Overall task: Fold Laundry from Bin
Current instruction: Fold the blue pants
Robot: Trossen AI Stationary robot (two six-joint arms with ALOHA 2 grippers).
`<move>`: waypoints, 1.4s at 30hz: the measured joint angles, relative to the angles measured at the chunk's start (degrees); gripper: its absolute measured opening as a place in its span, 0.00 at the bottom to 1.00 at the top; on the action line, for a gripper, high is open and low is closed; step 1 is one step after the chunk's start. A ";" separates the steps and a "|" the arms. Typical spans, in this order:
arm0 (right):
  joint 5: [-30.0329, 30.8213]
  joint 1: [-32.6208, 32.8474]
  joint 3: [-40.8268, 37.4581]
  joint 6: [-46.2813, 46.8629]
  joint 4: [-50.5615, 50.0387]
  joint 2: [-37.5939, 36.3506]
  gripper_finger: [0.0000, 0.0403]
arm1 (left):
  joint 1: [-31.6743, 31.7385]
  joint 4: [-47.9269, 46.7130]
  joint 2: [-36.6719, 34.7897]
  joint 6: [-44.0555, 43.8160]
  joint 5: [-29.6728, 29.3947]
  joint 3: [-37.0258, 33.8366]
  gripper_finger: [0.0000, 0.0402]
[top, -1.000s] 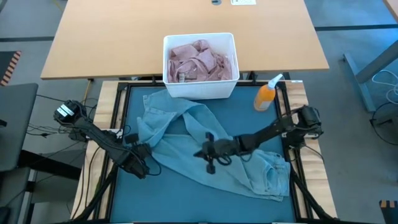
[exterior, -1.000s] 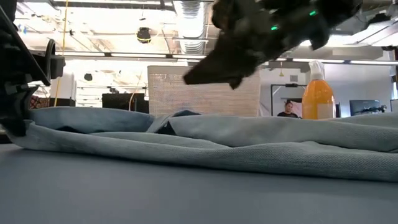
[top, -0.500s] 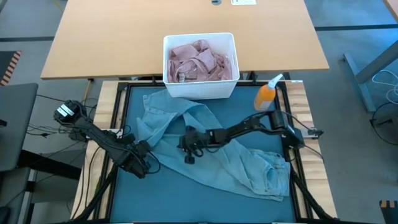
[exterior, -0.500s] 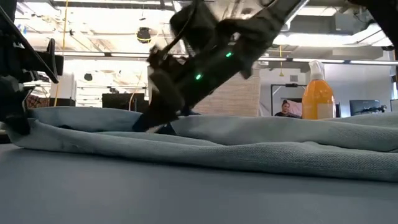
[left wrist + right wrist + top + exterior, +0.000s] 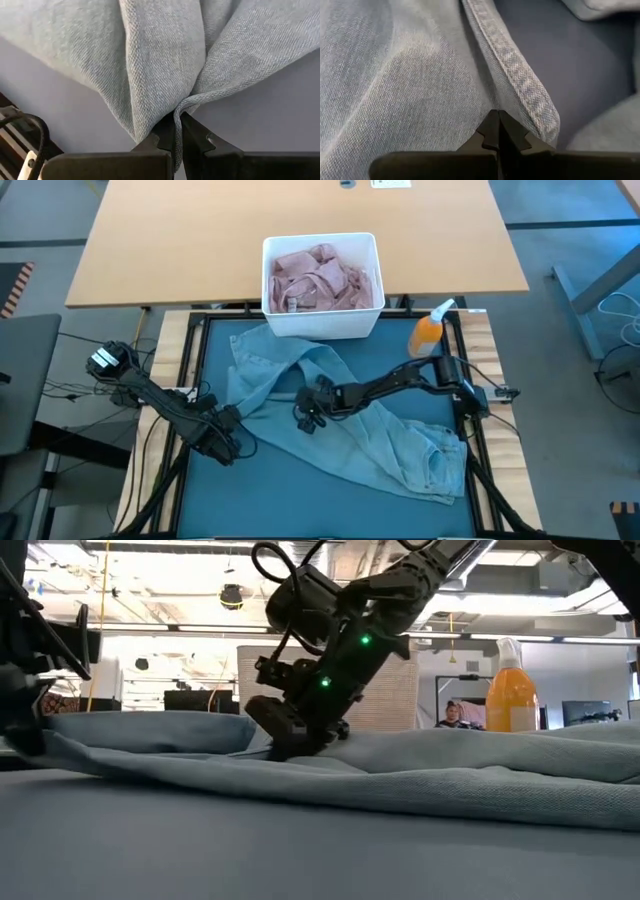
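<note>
Light blue denim jeans (image 5: 370, 435) lie spread and rumpled on the teal mat (image 5: 280, 495). The white bin (image 5: 320, 238) stands at the mat's far edge with a dusty pink shirt (image 5: 320, 278) inside. At the jeans' left edge my left gripper (image 5: 228, 423) is shut on the denim. My right gripper (image 5: 305, 418) is shut, and its tips are down on the middle of the jeans (image 5: 290, 745). My left gripper pinches a gathered fold at the jeans' left edge (image 5: 176, 107) between its two fingers, slanting down from the table's left. The denim bunches into ridges fanning away from the fingers and lies on the mat. My right gripper touches the denim (image 5: 470, 112) with its shut fingertips, beside a stitched hem (image 5: 520, 75). It slants down from the table's right, and no cloth shows between the fingers. The jeans lie flat on the mat beneath it.
An orange spray bottle (image 5: 428, 332) stands at the mat's far right corner. A light wooden table (image 5: 200, 240) lies beyond the bin. Bare mat (image 5: 250, 840) runs along the near edge. A person (image 5: 462, 715) shows far off in the room.
My right gripper has swung toward the table's left and come down, tipping more steeply, from above the jeans until its shut tips rest on the denim's middle. The jeans stay spread on the mat.
</note>
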 joint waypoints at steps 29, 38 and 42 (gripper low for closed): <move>2.81 4.34 -0.73 2.98 -8.69 -5.21 0.05 | 3.10 12.91 -17.87 22.45 -25.65 10.19 0.43; 1.31 4.36 -0.70 3.10 -8.44 -5.23 0.05 | 26.68 35.54 -15.02 42.11 -10.10 3.40 0.44; 1.30 4.60 -0.68 3.42 -8.33 -5.23 0.05 | 34.86 41.27 -11.81 48.79 -1.02 3.19 0.44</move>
